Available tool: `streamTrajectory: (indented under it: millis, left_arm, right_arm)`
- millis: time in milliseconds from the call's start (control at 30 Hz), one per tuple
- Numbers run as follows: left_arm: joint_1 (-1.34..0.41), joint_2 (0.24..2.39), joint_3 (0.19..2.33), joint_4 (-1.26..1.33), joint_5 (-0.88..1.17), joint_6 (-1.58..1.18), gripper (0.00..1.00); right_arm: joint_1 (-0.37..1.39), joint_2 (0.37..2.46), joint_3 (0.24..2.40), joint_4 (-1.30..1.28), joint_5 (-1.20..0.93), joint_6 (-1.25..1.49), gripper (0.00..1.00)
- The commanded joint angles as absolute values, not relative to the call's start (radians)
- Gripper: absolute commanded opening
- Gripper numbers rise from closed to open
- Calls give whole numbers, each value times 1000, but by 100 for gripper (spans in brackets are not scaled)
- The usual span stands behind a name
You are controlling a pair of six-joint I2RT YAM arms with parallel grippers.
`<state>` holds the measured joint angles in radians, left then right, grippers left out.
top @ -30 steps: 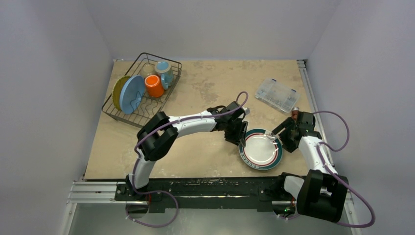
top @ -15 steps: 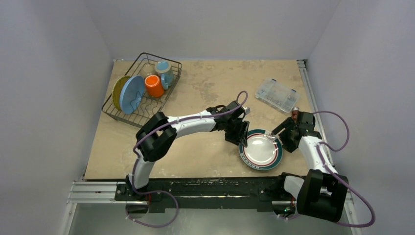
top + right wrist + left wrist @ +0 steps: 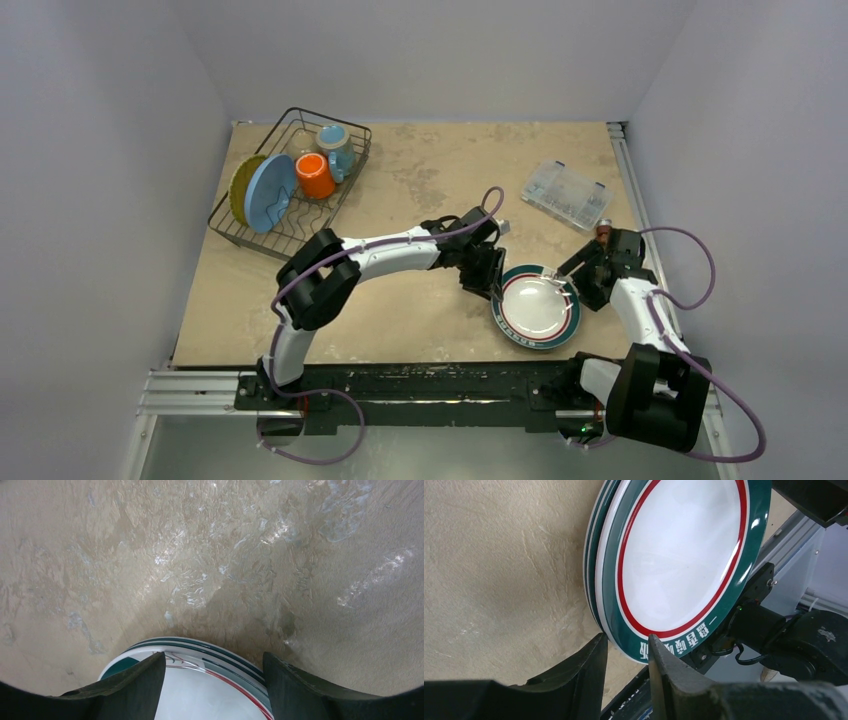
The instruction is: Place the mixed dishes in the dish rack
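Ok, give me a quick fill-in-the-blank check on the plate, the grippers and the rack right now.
1. The teal-rimmed plate has a ____ ring inside its teal band.
2. The left gripper has that plate's ____ between its fingers.
3. The blue plate and yellow plate stand on ____ in the dish rack.
4. The right gripper has its jaws ____ over the plate.

Missing words: red; rim; edge; open.

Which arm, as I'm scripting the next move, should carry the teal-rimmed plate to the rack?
Left: the left gripper straddles the plate rim, and the dish rack sits on its side.
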<state>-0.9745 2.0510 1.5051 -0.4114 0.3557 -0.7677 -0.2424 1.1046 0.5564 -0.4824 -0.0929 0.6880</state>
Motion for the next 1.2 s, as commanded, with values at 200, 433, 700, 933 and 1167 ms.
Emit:
streamTrajectory:
  millis: [200, 433, 700, 933, 1167]
  left_arm:
    - [-976, 1950, 1465, -93, 477, -909, 28]
    - [-968, 1969, 1450, 37, 509, -1002, 27]
    - [-963, 2021, 1456, 198, 567, -1119, 27]
    - [-962, 2057, 1457, 231, 577, -1152, 26]
    - [-959, 2048, 1461, 171, 569, -1084, 6]
  right_arm:
    - [-237, 1077, 521, -482, -155, 708, 64]
    - [-238, 1058, 510, -482, -165, 714, 56]
    - [-237, 1039, 497, -475, -181, 725, 43]
    - [-237, 1026, 491, -471, -190, 732, 41]
    - [-237, 1013, 503, -479, -172, 725, 43]
